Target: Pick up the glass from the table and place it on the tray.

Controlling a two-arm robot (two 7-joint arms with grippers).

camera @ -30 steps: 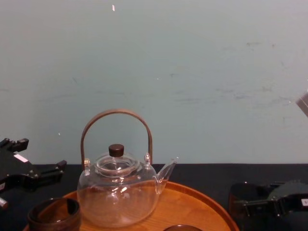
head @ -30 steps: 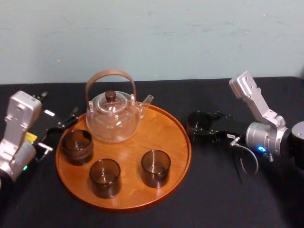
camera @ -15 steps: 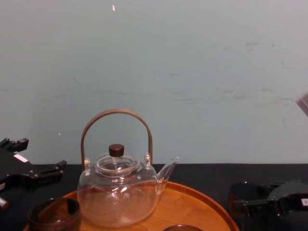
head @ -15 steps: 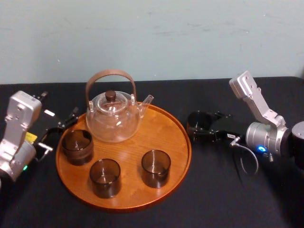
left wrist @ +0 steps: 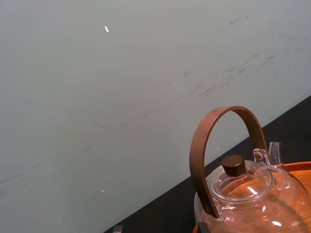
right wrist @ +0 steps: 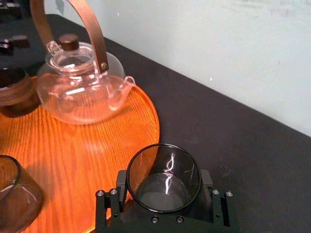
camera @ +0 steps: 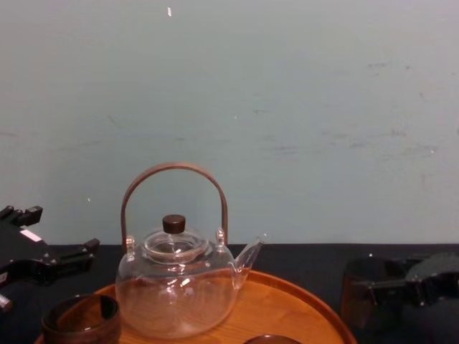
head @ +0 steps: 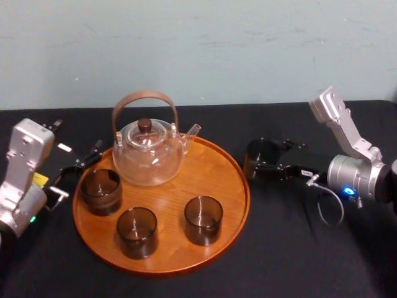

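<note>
The right gripper [head: 265,162], reaching in from the robot's right side, had its black fingers [right wrist: 111,204] closed against opposite sides of the glass [head: 258,153], a dark, smoky tumbler held upright with its mouth open to the ceiling. The glass was just beside the right rim of the tray [head: 243,208], over the black cloth of the table [head: 285,248]; whether its base touched the cloth could not be told. On the round wooden tray, a clear glass teapot [head: 147,154] with a brown hoop handle stood at the back, its spout turned toward the held glass. Three more dark tumblers sat in front of it: one at the tray's left edge [head: 100,190], one at the front [head: 137,231], and one nearer the middle [head: 203,219]. The left gripper [head: 75,170] was held still above the table beside the tray's left rim, its jaws spread apart and holding nothing. A pale green wall [head: 198,49] ran behind the table.
</note>
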